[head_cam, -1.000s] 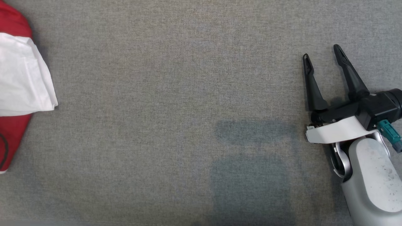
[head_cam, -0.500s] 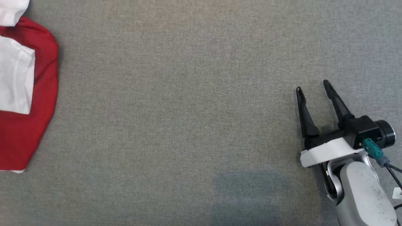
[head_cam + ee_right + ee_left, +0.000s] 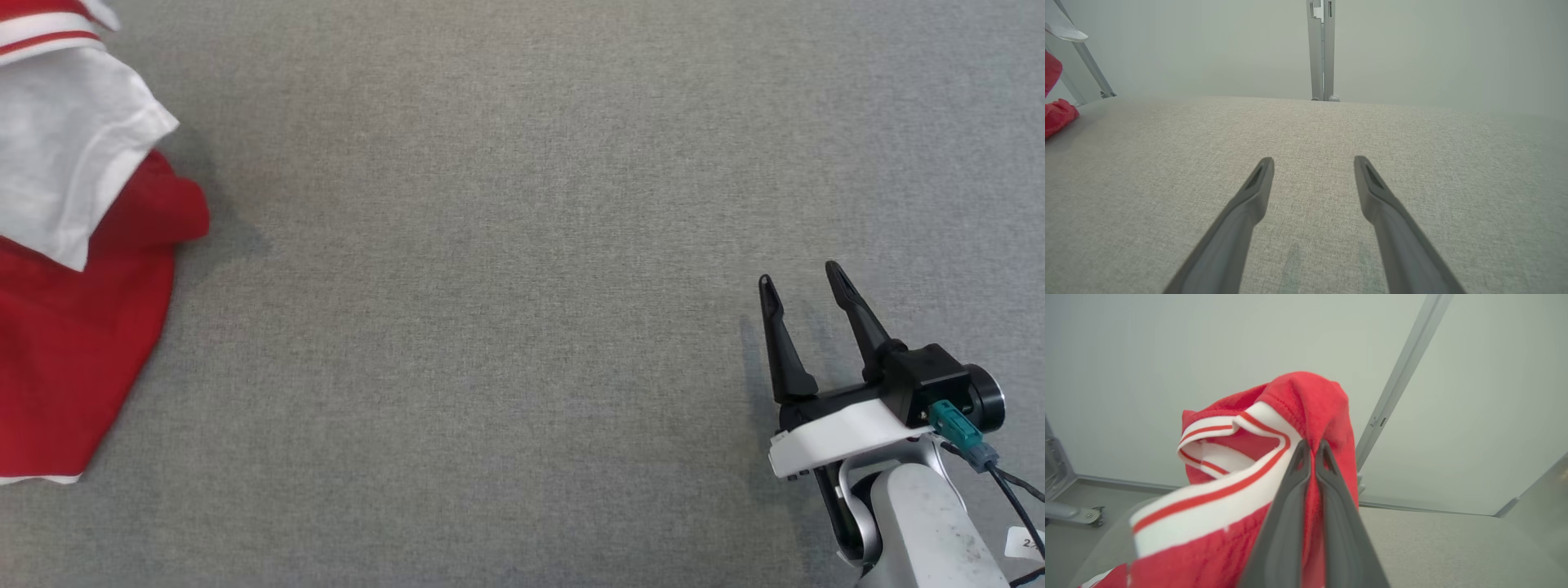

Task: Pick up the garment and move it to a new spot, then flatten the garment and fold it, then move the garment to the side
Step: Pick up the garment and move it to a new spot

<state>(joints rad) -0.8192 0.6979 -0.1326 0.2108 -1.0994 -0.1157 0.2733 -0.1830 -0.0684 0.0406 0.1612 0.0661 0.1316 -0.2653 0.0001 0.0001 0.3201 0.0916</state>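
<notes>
Left gripper (image 3: 1312, 447) is clamped tight, both fingers pressed together on a fold of the garment (image 3: 1306, 396), just beside its collar. And what a bright piece it is: red cloth, with a white collar band carrying a thin red stripe, bunched up and arching over the fingertips against the pale wall behind. From the head view, the garment (image 3: 73, 327) sits at the far left edge of the grey cloth-covered table (image 3: 490, 286), a plain white section draped over the crumpled red body, striped trim peeking in at the top corner. Over to the lower right, well apart from it, the right gripper (image 3: 799, 274) hovers with its fingers spread wide and nothing between them, just bare table beneath.
</notes>
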